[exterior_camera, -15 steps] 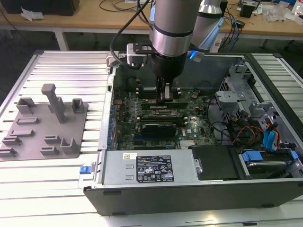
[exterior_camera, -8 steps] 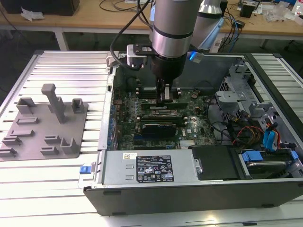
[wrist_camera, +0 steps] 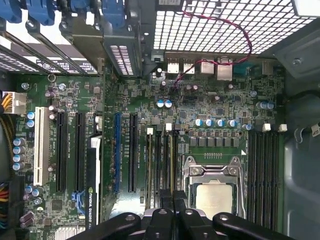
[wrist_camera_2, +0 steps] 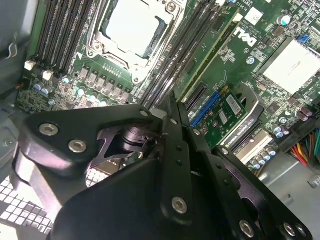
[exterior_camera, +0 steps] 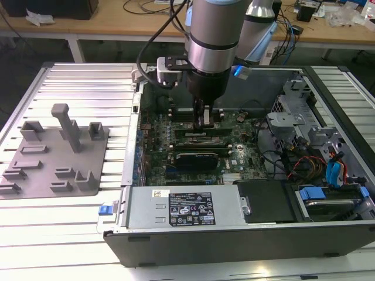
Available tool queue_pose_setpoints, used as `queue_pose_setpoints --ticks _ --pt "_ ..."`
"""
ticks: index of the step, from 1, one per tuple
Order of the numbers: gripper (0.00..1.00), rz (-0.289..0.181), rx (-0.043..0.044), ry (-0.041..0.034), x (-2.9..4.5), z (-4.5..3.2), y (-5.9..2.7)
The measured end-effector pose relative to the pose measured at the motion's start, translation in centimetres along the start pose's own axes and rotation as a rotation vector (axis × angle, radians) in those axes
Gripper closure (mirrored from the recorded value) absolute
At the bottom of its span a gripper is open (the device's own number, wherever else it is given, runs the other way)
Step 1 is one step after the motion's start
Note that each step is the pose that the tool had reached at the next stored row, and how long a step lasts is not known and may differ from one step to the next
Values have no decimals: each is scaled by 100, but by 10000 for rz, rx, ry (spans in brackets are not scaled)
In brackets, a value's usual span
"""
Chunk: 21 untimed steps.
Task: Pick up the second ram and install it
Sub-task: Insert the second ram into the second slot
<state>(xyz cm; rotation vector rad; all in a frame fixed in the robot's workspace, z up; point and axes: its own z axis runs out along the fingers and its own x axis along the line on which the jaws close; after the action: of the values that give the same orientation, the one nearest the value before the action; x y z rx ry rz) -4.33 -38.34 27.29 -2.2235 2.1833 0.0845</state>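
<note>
Shows a grey tray (exterior_camera: 35,170) on the bench (exterior_camera: 88,88), well to the exterior view's left of the hand (exterior_camera: 205,120). Finds the hand clenched, fingers (wrist_camera_2: 172,145) pressed together, low inside a computer case (exterior_camera: 234,240). Has the second ram (wrist_camera_2: 210,55) standing edge-up in the motherboard (wrist_camera_2: 235,65), just beside the fingertips.

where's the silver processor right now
In both wrist views the silver processor sits in its socket between two banks of memory slots, close beside the tool.
</note>
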Motion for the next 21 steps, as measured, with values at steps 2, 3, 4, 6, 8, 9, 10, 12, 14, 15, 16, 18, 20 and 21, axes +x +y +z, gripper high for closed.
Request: queue_pose_setpoints --ticks 2,3,4,6,8,9,10,12,14,15,16,18,20,21 --pt "91 0 0 0 1 20 0" --pt "91 0 0 0 1 24 0" --pt "91 0 0 0 2 32 -1" --pt "91 0 -1 3 3 44 -1" --pt "91 1 0 1 3 45 -1" --pt "91 0 -1 1 3 45 -1" --pt "91 1 0 0 2 45 -1" --pt "91 0 -1 1 3 45 -1" --pt "91 0 0 1 3 45 -1" --pt "91 1 -1 1 3 45 -1" --pt "91 0 0 0 3 46 -1" --pt "91 0 1 -1 4 70 -1" --pt "91 0 -1 0 5 90 -2" --pt "91 0 0 0 6 106 -2"
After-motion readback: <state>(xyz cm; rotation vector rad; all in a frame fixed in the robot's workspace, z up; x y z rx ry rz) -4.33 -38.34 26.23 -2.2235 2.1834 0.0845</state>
